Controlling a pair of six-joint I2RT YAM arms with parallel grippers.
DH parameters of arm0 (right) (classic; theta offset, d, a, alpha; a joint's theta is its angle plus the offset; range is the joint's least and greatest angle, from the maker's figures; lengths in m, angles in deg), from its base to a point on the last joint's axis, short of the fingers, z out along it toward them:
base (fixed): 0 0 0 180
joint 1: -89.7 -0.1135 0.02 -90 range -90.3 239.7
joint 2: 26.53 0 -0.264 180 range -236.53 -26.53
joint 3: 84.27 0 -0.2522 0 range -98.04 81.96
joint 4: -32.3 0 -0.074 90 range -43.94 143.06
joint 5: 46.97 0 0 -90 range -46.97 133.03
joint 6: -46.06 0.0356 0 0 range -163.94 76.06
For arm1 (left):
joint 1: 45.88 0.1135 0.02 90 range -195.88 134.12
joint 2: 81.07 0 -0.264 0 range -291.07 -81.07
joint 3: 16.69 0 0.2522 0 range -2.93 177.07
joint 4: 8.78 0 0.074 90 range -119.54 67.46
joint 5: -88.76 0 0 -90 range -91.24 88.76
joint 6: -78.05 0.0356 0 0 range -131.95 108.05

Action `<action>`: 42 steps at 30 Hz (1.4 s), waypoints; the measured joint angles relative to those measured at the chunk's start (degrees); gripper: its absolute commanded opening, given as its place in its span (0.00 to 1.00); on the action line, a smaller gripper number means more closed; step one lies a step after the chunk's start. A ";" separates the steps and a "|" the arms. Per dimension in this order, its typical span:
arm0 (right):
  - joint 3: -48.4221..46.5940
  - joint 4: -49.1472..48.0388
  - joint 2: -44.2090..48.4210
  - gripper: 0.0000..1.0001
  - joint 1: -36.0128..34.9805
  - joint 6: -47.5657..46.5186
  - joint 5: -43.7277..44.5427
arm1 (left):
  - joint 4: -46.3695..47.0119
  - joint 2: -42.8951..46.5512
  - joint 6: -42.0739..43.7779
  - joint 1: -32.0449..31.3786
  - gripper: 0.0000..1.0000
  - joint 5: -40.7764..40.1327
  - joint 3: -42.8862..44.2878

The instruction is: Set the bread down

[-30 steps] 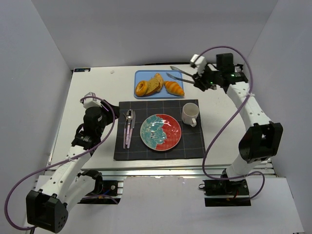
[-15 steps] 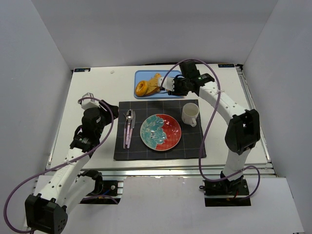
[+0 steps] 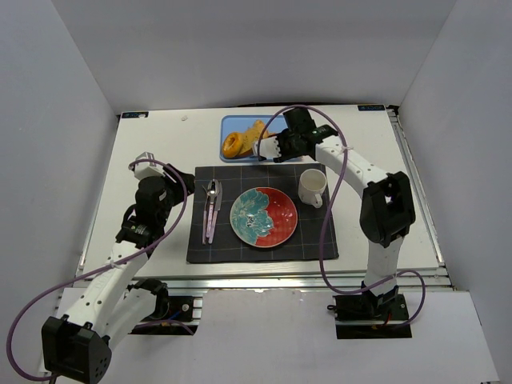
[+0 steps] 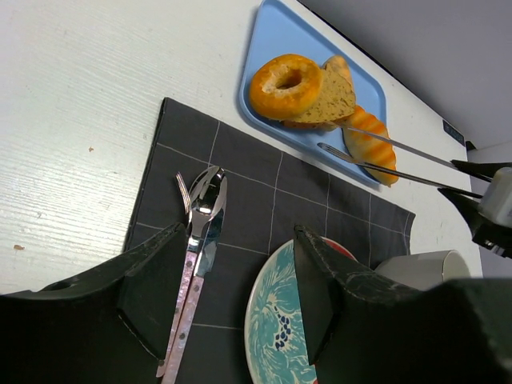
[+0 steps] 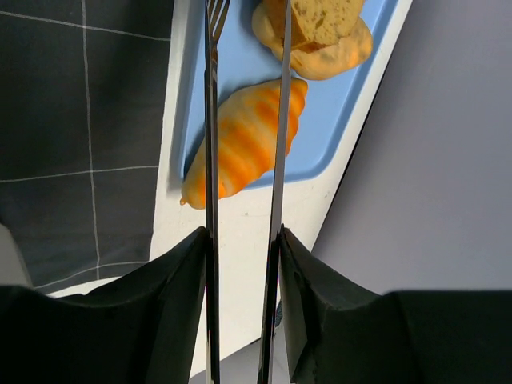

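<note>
A tan bread slice (image 4: 334, 94) with a darker crust leans on a glazed donut (image 4: 286, 82) in a blue tray (image 4: 272, 40); it also shows in the top view (image 3: 253, 134). A tan tip sticks out behind the slice; I cannot tell if it is the roll-like piece. My right gripper (image 5: 242, 240) is shut on metal tongs (image 5: 210, 160). Their two arms are spread above the croissant (image 5: 244, 144), with the tips next to the slice (image 5: 324, 20). My left gripper (image 4: 240, 296) is open and empty over the dark mat's left part.
On the dark mat (image 3: 240, 240) lie a spoon and knife (image 3: 211, 208), a teal and red plate (image 3: 264, 216) and a white mug (image 3: 312, 186). The tray (image 3: 232, 124) sits at the back of the table. White walls close three sides.
My right arm has swung left from the tray's right side, bringing the tongs over the croissant and up to the bread slice. The left arm has not moved.
</note>
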 measured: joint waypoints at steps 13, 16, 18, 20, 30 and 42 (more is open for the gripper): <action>0.02 -4.17 -1.14 0.44 -0.94 -4.15 2.84 | 0.00 -0.04 -0.02 0.00 0.66 -0.22 -0.02; 0.13 -4.79 -1.14 0.44 -0.98 -4.66 2.80 | 0.00 -0.04 -0.02 0.00 0.66 -0.24 -0.09; 0.52 -5.40 -1.14 0.44 -0.98 -4.96 2.75 | 0.02 -0.04 -0.02 0.00 0.66 -0.26 -0.15; 0.96 -5.60 -1.14 0.44 -0.98 -5.18 2.75 | 0.02 -0.04 -0.02 0.00 0.66 -0.26 -0.22; 4.90 -7.19 0.35 0.44 -0.98 -6.03 2.60 | 0.02 -0.04 -0.04 0.00 0.66 -0.31 -0.22; 7.23 -8.13 4.79 0.44 -1.03 -6.88 -0.31 | 0.11 -0.09 -0.04 0.00 0.66 -0.31 -0.22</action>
